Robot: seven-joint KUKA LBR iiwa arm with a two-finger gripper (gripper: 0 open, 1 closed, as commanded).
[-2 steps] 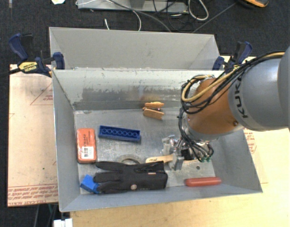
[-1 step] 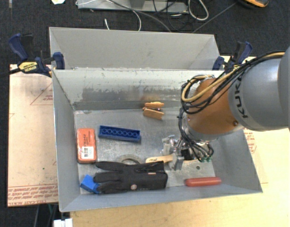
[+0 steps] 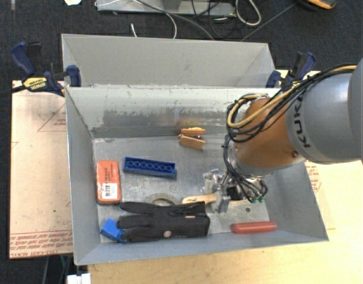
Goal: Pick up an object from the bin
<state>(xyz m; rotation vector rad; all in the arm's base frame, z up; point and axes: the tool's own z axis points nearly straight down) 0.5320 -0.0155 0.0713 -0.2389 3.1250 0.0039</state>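
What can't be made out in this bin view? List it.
Camera view:
the ring, front part under the black glove;
the blue thing, mostly under the glove, kind unclear;
the orange block, label print too small;
the pale stick, right end hidden by the gripper.

In the bin (image 3: 157, 105): glove (image 3: 163, 222) at front; flat pack (image 3: 108, 182) behind its left end; studded brick (image 3: 149, 167) right of pack; clothespin (image 3: 192, 138) by rear wall; claw (image 3: 219, 195) right of brick.
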